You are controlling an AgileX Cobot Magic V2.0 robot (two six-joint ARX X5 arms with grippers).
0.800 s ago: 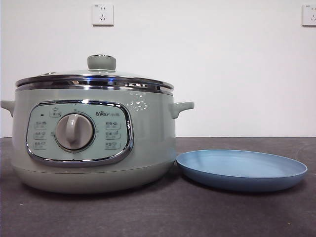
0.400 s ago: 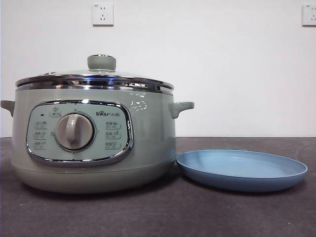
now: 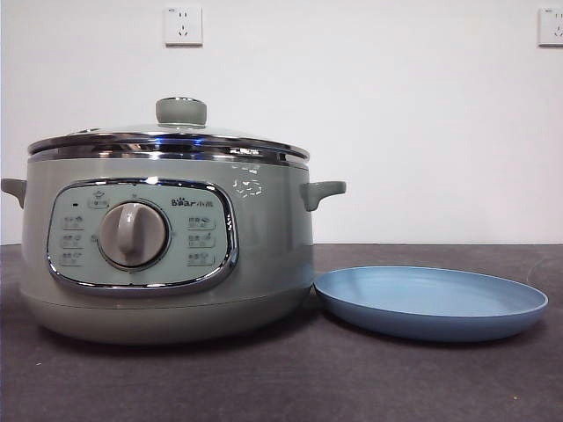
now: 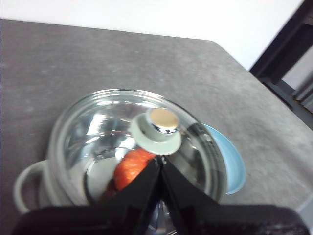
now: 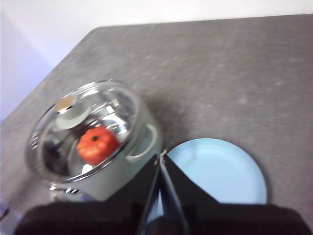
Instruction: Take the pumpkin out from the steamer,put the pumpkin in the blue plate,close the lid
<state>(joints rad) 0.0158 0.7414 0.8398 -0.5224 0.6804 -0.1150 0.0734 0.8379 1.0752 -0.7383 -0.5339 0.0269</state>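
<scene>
My left gripper hangs above the steamer, jaws pinched together on nothing, near the lid's knob. My right gripper, equally closed and empty, hovers between the steamer and the blue plate. The lid sits shut on the steamer, and the pumpkin lies inside it, visible through the glass. I judge the risk is at the knob: unless I spread the left jaws first, they'll strike its top. A grip off-centre could tilt the lid and let it slide against the chrome rim.
</scene>
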